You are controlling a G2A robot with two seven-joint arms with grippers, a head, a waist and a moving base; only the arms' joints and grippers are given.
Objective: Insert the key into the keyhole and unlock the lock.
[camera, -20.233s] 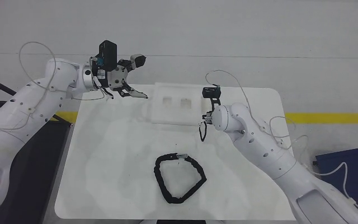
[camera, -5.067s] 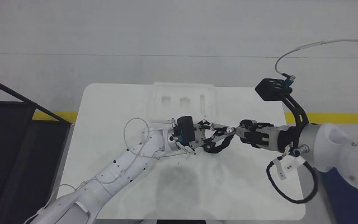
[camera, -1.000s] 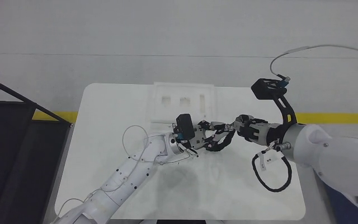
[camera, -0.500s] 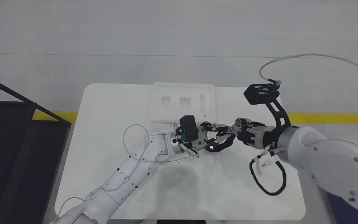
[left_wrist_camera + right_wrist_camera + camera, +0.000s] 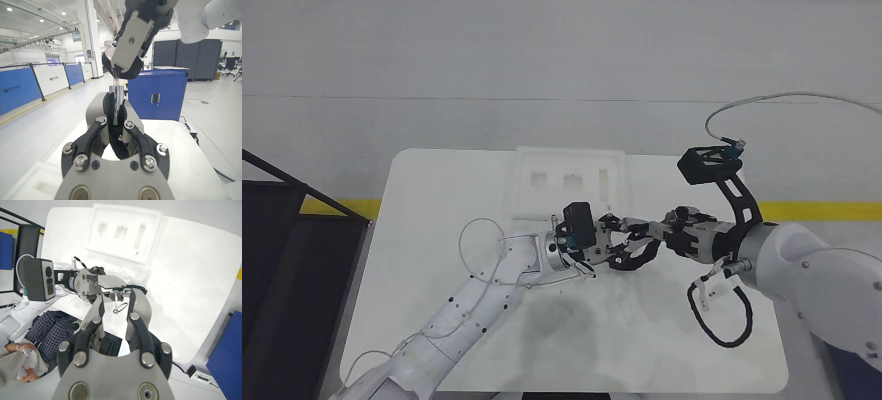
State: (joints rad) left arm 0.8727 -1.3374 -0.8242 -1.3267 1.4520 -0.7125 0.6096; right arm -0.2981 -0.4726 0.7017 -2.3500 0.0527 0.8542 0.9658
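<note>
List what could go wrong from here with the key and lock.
1. The key sits in the lock cylinder with blade partly showing; the right gripper, fingers apart around it, might close off-centre and tilt it.
2. Turning may twist the cylinder within the left gripper, which alone clamps it.
3. The key ring could snag a finger.

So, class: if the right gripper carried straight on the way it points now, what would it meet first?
Probably the key, which stands between the right gripper's open fingers; just beyond is the lock's silver end, held in the left gripper. Depth is hard to judge.
</note>
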